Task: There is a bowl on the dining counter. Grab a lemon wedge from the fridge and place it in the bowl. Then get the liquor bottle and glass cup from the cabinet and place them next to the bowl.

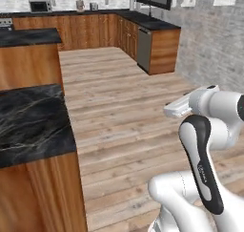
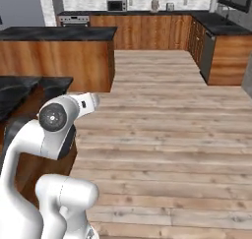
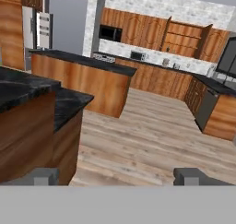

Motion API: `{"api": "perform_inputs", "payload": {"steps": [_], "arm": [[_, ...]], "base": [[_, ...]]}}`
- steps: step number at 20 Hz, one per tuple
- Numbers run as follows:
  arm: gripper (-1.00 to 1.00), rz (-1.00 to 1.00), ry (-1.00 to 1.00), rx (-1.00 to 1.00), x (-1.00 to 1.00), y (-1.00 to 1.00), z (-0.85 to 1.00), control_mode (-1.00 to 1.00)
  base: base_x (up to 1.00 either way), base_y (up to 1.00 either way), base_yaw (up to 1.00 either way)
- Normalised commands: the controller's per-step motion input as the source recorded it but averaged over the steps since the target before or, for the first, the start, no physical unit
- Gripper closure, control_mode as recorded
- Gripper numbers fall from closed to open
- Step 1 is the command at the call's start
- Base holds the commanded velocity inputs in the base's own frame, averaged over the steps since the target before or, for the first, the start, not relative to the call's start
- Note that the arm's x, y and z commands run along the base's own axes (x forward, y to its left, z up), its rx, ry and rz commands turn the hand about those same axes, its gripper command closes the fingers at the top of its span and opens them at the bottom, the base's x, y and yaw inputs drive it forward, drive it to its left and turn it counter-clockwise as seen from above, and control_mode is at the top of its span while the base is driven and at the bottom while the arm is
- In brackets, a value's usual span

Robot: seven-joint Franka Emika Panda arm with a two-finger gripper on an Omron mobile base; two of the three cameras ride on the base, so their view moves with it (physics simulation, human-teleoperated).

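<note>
We saw the gripper [image 3: 118, 176] with its fingers [image 3: 45, 176] spread wide apart and holding nothing, aimed across the wooden floor [image 3: 152, 140] past the dark-topped counter [image 3: 27, 91] toward the fridge [image 3: 67, 22] standing with its door open at the far wall beside the cabinets [image 3: 184, 36].

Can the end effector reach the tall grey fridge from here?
Probably not. The tall grey fridge stands far across the kitchen, beyond the black-topped wooden island; the base would have to drive closer.
</note>
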Motion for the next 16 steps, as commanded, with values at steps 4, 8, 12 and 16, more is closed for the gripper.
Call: {"api": "perform_inputs", "payload": {"steps": [4, 8, 12, 16], "arm": [[-1.0, 0.0, 0.0, 0.0, 0.0, 0.0, 0.0, 1.0], [-1.0, 0.0, 0.0, 0.0, 0.0, 0.0, 0.0, 1.0], [-1.0, 0.0, 0.0, 0.0, 0.0, 0.0, 0.0, 1.0], [-1.0, 0.0, 0.0, 0.0, 0.0, 0.0, 0.0, 1.0]], "base": [[1.0, -0.65, 0.21], [1.0, -0.56, 0.04], [1.0, -0.47, 0.0], [1.0, -0.37, 0.0]]}}
